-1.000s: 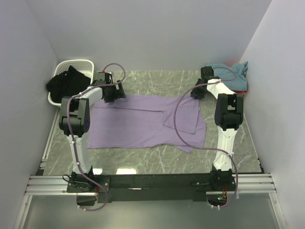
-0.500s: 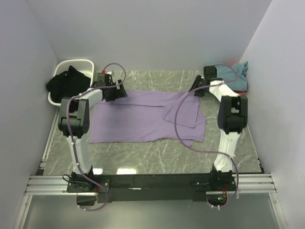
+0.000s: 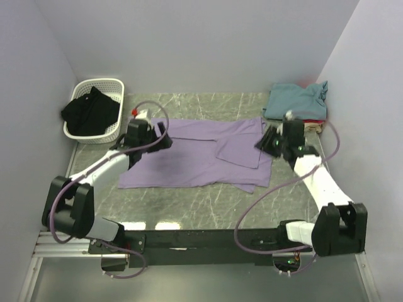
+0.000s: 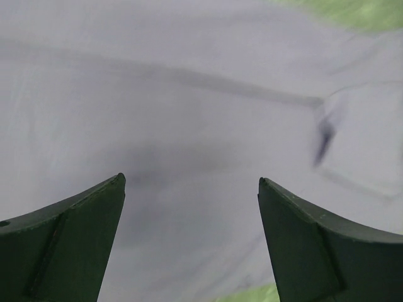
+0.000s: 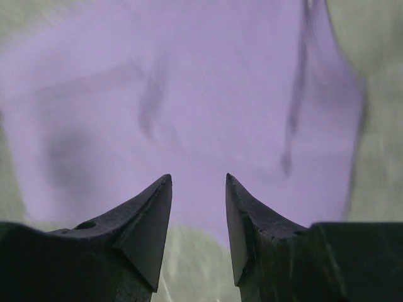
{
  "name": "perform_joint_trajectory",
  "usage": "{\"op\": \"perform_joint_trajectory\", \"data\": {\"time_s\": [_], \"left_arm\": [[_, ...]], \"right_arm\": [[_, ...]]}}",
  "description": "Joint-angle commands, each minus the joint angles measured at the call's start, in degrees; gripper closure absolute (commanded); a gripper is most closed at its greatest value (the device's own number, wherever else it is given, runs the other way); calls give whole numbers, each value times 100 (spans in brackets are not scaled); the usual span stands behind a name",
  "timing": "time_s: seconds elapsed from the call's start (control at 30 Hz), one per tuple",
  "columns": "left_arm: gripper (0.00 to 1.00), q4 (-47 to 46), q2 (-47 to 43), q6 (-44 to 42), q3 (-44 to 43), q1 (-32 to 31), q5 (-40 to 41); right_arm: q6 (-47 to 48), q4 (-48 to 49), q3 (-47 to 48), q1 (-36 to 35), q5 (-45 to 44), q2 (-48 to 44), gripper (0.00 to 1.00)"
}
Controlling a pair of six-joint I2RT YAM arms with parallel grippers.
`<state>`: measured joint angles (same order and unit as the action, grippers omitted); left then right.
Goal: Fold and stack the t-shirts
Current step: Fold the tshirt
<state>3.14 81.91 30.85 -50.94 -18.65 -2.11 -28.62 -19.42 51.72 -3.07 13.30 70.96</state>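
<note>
A large lavender t-shirt (image 3: 189, 160) lies spread flat across the middle of the marble table, with a folded flap on its right half. My left gripper (image 3: 162, 141) hovers over the shirt's far left part. In the left wrist view its jaws (image 4: 191, 182) stand wide open above the lavender fabric (image 4: 201, 113), with nothing between them. My right gripper (image 3: 263, 142) is at the shirt's right edge. Its jaws (image 5: 198, 179) are parted over the lavender hem (image 5: 189, 94) and hold nothing. A teal t-shirt (image 3: 296, 99) lies on a red one (image 3: 317, 123) at the back right.
A white basket (image 3: 80, 133) holding a dark garment (image 3: 91, 110) stands at the back left corner. Side walls close in on both sides of the table. Bare marble (image 3: 208, 204) shows between the shirt and the arms' bases.
Both arms have drawn back from the shirt's far edge and risen higher above the table. The shirt slid a little farther back and now lies flat. The right jaws opened.
</note>
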Motion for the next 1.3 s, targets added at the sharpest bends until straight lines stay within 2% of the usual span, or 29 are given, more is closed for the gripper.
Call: {"op": "perform_joint_trajectory", "data": {"time_s": [0.0,0.13,0.27,0.53,0.87,1.27], "left_arm": [[10,-226,-789,492,917,-67,193],[11,-182,-1422,562,1358,-200,474],[10,72,-1660,466,1394,-209,668],[10,56,-1626,474,1508,-218,545],[11,126,-1336,369,1367,-218,544],[10,205,-1221,308,1271,-218,624]], "right_arm": [[-336,-606,-1093,-106,6,-1213,53],[-583,-1185,-1655,-176,-284,-2208,53],[-933,-1345,-2157,-211,-74,-2823,55],[-1365,-1416,-2746,-562,-187,-3106,55],[-1901,-757,-3010,-1389,-758,-2201,55],[-1831,-308,-2870,-1416,-1277,-1542,55]]}}
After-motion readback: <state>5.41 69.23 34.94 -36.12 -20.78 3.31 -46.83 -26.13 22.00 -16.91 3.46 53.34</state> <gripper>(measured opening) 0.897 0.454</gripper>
